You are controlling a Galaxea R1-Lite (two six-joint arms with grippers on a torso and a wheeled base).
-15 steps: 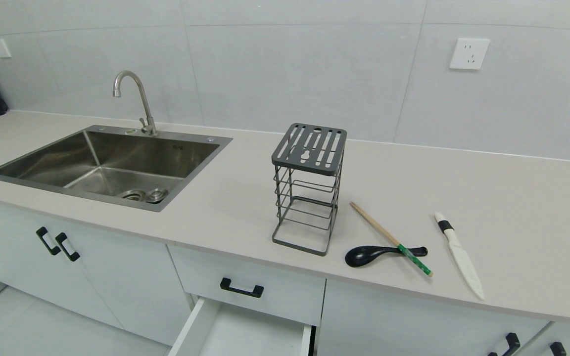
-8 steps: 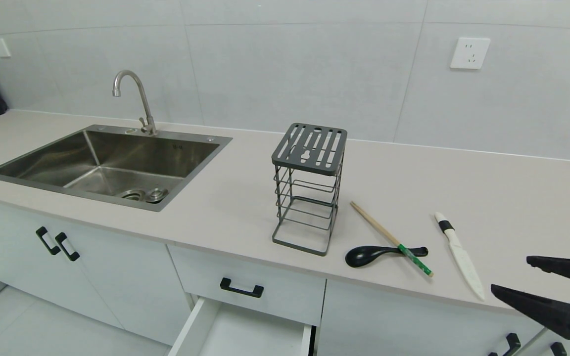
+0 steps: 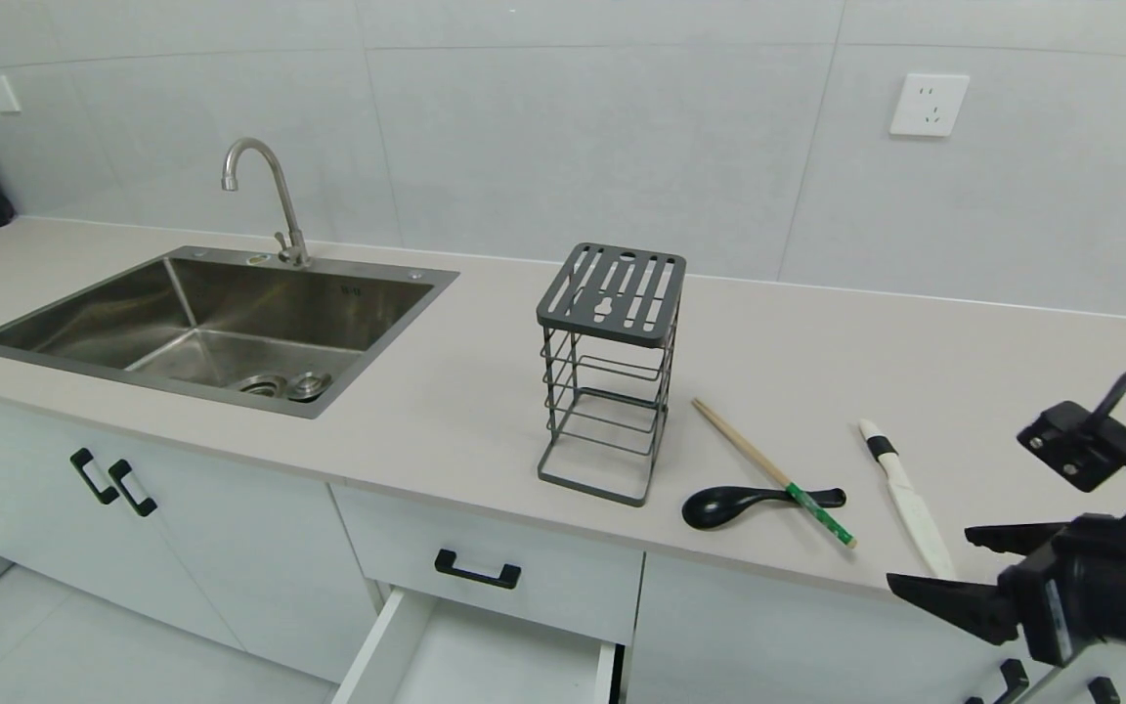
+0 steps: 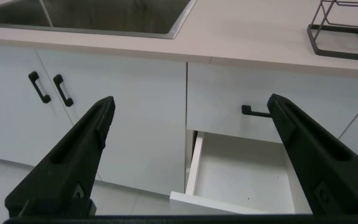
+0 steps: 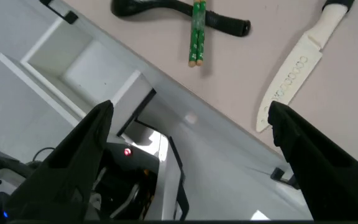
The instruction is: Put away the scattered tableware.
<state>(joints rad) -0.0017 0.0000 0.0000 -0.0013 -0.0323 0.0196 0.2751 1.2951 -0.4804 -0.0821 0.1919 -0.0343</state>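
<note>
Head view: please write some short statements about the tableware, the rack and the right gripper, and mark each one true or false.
1. The chopsticks lie across the spoon handle. True.
2. The knife stands in the rack. False: it lies flat on the counter, right of the chopsticks.
3. The right gripper is open and holds nothing. True.
4. The drawer under the counter is shut. False: it is pulled open.
5. The rack stands left of the sink. False: it stands right of the sink.
</note>
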